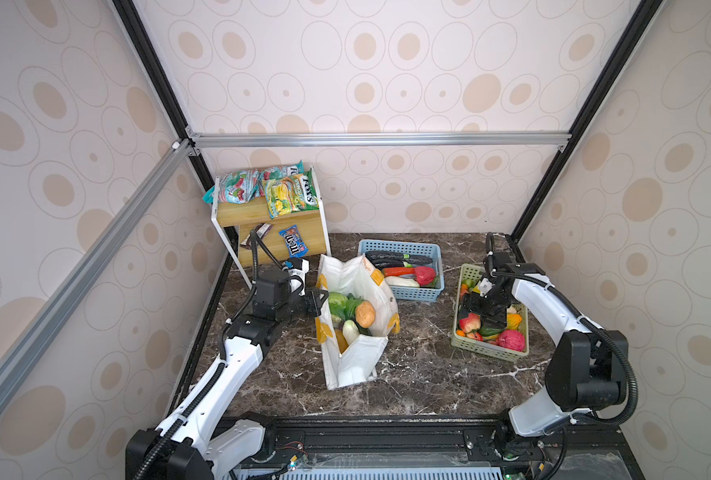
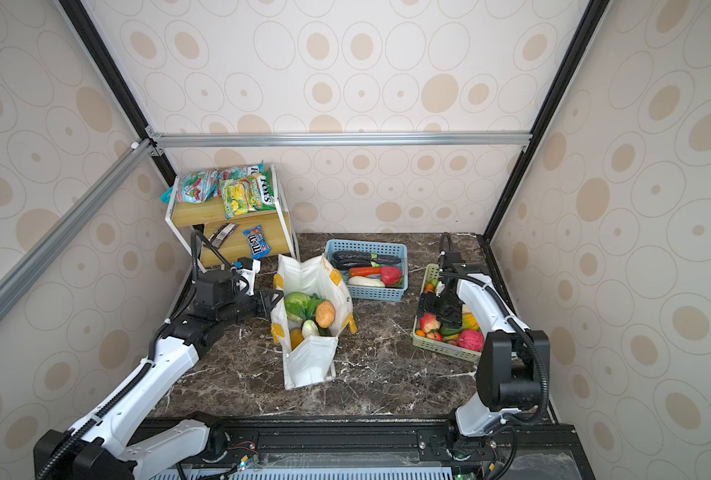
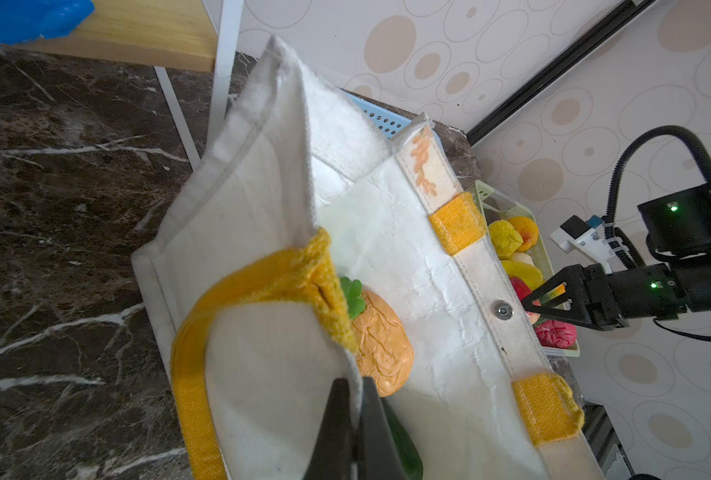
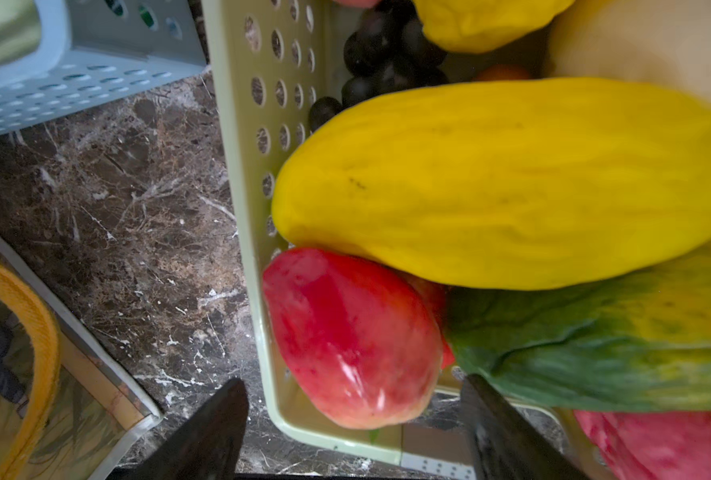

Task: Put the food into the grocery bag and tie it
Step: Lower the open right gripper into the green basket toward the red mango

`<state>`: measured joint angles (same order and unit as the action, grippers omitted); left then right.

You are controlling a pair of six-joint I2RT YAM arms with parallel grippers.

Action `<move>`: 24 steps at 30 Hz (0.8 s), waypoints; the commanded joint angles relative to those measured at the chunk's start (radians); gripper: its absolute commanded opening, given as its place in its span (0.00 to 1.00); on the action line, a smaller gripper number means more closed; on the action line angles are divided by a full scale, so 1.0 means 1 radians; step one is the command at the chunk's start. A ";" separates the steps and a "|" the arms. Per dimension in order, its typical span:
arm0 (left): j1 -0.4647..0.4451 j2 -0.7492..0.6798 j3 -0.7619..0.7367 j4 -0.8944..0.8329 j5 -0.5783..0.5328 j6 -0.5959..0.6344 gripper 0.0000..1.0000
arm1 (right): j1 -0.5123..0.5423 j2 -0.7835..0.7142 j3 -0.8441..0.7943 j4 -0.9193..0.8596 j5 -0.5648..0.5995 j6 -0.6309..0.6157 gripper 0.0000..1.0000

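Gripping the grocery bag [image 1: 355, 361] by its rim

Your left gripper [image 3: 355, 388] clamps tight on the bag's side wall; it stands mid-table, cabbage [image 1: 337, 301] inside. Your right gripper [image 4: 353, 384] hangs wide open, empty, over a red fruit [image 4: 349, 332] in the green basket [image 1: 488, 351].

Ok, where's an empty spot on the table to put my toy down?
Bare table lies between the bag and the green basket, and along the front edge. Crowded: the bag stands close to the blue basket, and both baskets are full.

Centre: grocery bag [image 1: 353, 361], food [image 1: 365, 313] inside; shelf [image 1: 241, 216] behind-left; rear basket [image 1: 420, 294] behind-right; right basket [image 1: 482, 348] far right.
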<state>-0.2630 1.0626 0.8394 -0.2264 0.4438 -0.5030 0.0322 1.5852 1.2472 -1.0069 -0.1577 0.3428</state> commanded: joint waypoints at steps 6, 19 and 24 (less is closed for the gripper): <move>-0.007 -0.042 -0.002 0.003 0.021 0.029 0.00 | 0.001 0.007 -0.014 0.041 0.011 0.027 0.72; -0.006 -0.056 0.001 -0.030 0.007 0.051 0.00 | 0.000 0.033 -0.038 0.066 0.015 0.015 0.76; -0.007 -0.056 -0.003 -0.022 0.004 0.049 0.00 | 0.002 0.045 -0.037 0.068 0.015 0.009 0.74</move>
<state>-0.2646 1.0279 0.8288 -0.2516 0.4393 -0.4797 0.0322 1.6096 1.2186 -0.9333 -0.1532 0.3542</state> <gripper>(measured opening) 0.048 0.742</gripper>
